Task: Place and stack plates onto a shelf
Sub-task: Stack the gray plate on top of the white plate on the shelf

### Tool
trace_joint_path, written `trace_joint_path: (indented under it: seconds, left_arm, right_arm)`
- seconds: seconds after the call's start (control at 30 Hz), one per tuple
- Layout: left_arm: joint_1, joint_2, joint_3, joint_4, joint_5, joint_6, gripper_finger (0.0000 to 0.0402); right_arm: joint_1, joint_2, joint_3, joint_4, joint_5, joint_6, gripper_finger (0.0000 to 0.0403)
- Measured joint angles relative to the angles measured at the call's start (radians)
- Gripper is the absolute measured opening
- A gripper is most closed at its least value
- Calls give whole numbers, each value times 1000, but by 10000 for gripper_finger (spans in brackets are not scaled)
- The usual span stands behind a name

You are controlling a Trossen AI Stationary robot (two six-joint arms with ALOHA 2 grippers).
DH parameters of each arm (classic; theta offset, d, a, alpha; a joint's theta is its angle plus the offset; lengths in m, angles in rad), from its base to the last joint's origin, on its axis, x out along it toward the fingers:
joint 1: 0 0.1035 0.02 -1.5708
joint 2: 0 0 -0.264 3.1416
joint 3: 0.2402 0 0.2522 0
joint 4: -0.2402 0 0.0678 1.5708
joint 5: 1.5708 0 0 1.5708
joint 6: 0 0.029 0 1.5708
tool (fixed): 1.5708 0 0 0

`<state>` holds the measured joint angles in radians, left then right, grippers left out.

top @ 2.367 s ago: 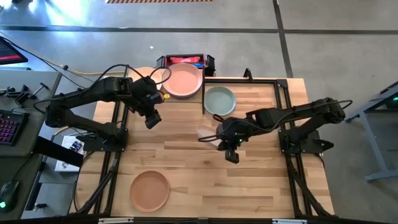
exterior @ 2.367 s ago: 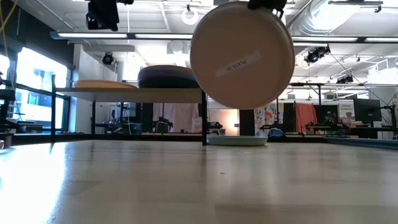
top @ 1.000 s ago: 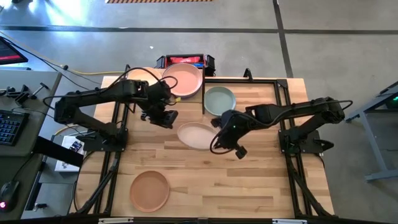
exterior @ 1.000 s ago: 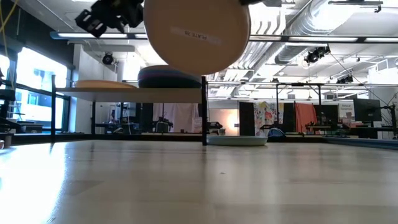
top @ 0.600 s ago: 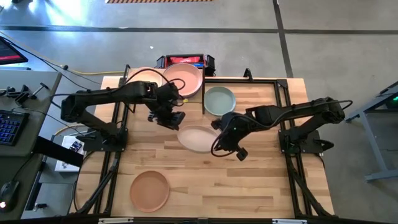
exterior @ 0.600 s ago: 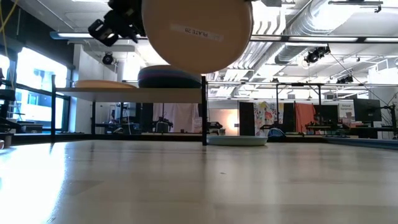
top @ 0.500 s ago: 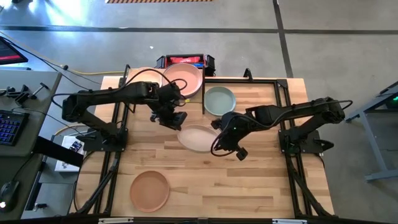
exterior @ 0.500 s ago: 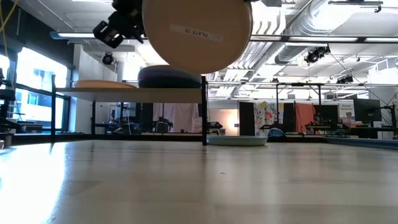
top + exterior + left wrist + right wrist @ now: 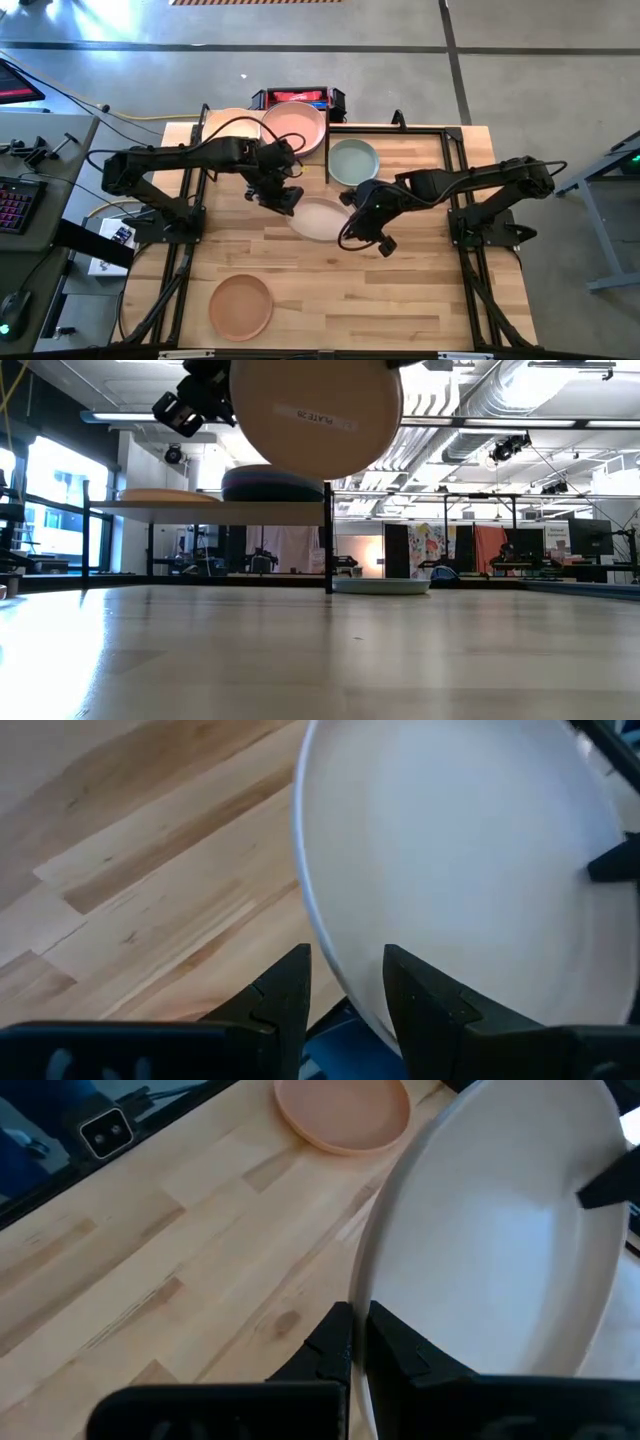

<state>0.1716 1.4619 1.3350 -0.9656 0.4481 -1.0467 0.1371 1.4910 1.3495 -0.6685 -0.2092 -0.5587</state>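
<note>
High view: the beige plate (image 9: 318, 219) hangs in the air above the table (image 9: 420, 290), near its middle, just in front of the shelf (image 9: 235, 124). The right gripper (image 9: 352, 217) is clamped on the plate's right rim. The left gripper (image 9: 285, 199) has moved in since a moment ago and now sits at the plate's left rim, where before it was nearer the shelf. The plate itself has barely shifted over the last half second. On the shelf sit a salmon plate (image 9: 295, 129) on a stack and a peach plate (image 9: 229, 122) beside it. A grey-green plate (image 9: 354, 162) lies on the table just right of the shelf, and a brown plate (image 9: 240, 306) lies well in front of the shelf, near the table's front edge.

Low view: the beige plate (image 9: 316, 418) shows its round underside with a small label, held high, above shelf (image 9: 210, 506) level. The left gripper (image 9: 190, 402) is at its left edge, closer than before.

Left wrist view: the left fingers (image 9: 288, 988) stand apart, with the plate's rim (image 9: 330, 945) running between them; the pale matte plate (image 9: 470, 870) fills most of the view.

Right wrist view: the right fingers (image 9: 335, 1342) are closed tight on the plate's thin rim (image 9: 358, 1315). The brown plate (image 9: 342, 1113) lies on the table beyond.
</note>
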Motion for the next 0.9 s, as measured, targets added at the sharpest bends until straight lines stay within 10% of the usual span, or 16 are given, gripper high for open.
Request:
trace_joint_path:
  seconds: [0.9]
  left_arm:
    - [-15,22,0,-3,-26,64,16]
  right_arm:
    - [4,0,0,10,70,-2,1]
